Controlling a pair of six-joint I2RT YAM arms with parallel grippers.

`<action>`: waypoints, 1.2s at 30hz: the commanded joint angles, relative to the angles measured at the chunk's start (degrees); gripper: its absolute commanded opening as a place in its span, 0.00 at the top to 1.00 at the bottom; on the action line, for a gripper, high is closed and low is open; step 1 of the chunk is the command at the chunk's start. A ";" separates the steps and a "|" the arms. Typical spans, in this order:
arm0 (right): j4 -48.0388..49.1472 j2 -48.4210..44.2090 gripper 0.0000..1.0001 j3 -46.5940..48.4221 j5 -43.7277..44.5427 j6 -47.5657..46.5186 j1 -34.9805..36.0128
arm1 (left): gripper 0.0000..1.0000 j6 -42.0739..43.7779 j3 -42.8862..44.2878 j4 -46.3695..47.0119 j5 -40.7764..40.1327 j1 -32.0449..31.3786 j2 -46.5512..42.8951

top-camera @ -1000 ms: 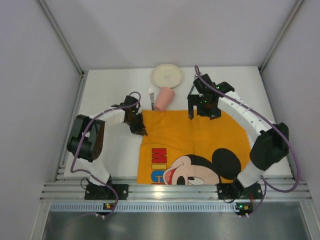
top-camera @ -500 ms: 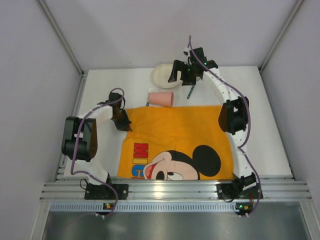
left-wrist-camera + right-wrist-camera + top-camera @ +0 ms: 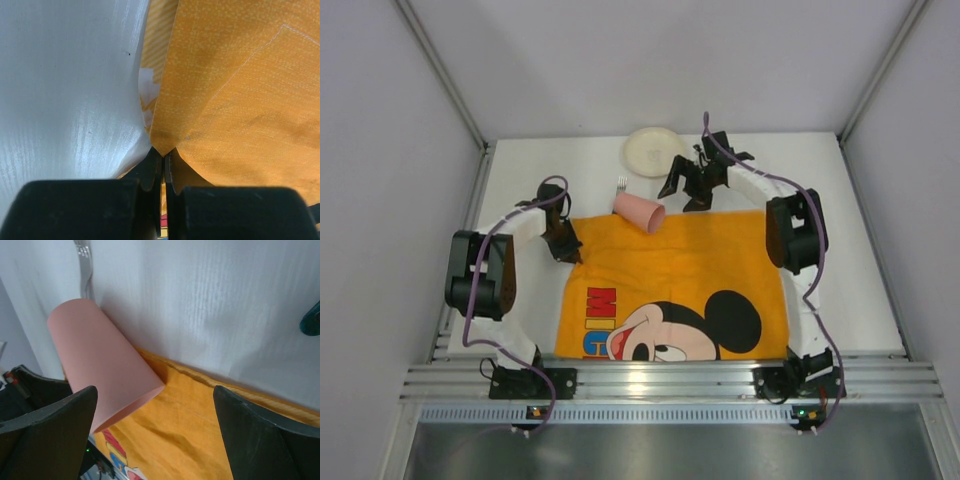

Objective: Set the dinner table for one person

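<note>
Left wrist: left hand [image 3: 162, 157] pinches a corner of the orange placemat [image 3: 240, 100]; right hand [image 3: 155, 410], spread, to the right of pink cup [image 3: 100, 360] at its far edge.

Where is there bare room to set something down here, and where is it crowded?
Free: the placemat middle, nearer than the tipped cup; the dinner table strip between the right arm and the right wall; its far-left corner, left of the fork. Crowded: far centre, where plate, fork, cup and open right end effector cluster.
</note>
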 commanded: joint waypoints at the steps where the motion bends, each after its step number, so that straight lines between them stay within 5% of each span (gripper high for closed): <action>1: 10.13 -7.16 0.00 -3.10 -3.91 3.84 0.88 | 1.00 -1.01 1.90 -0.16 -0.46 0.02 1.53; 31: 12.52 -13.23 0.00 -13.04 -4.27 17.81 7.65 | 1.00 0.57 2.96 -0.77 0.42 0.02 1.01; 36: 16.39 -9.98 0.12 -10.16 -2.08 19.40 9.76 | 1.00 0.39 3.57 -0.86 0.95 0.02 0.75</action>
